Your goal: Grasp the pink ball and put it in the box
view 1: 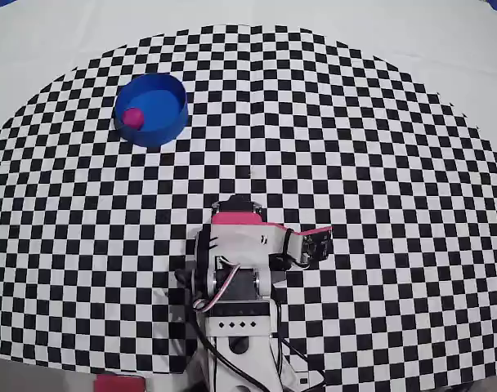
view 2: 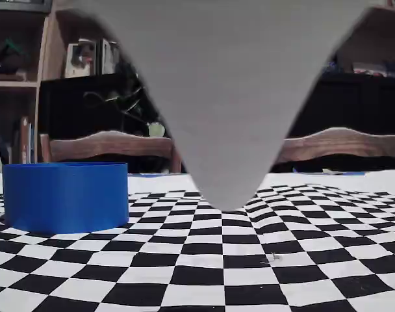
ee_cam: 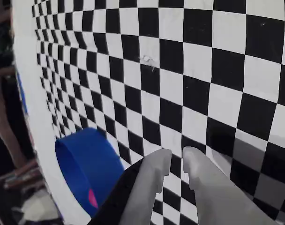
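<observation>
The pink ball [view 1: 133, 117] lies inside the box [view 1: 157, 135], a round blue container at the upper left of the overhead view, against its left wall. In the wrist view the box [ee_cam: 86, 164] is at the lower left, and a sliver of the pink ball [ee_cam: 92, 198] shows inside it. In the fixed view the box [view 2: 65, 195] stands at the left and its wall hides the ball. My gripper [ee_cam: 176, 153] hovers over bare checkered cloth, far from the box, jaws a narrow gap apart with nothing between them. The arm [view 1: 240, 245] is folded near its base.
A black-and-white checkered cloth [view 1: 355, 147] covers the table. A large blurred grey wedge [view 2: 223, 97] fills the top middle of the fixed view. Chairs [view 2: 110, 144] and shelves [view 2: 15, 78] stand beyond the far table edge.
</observation>
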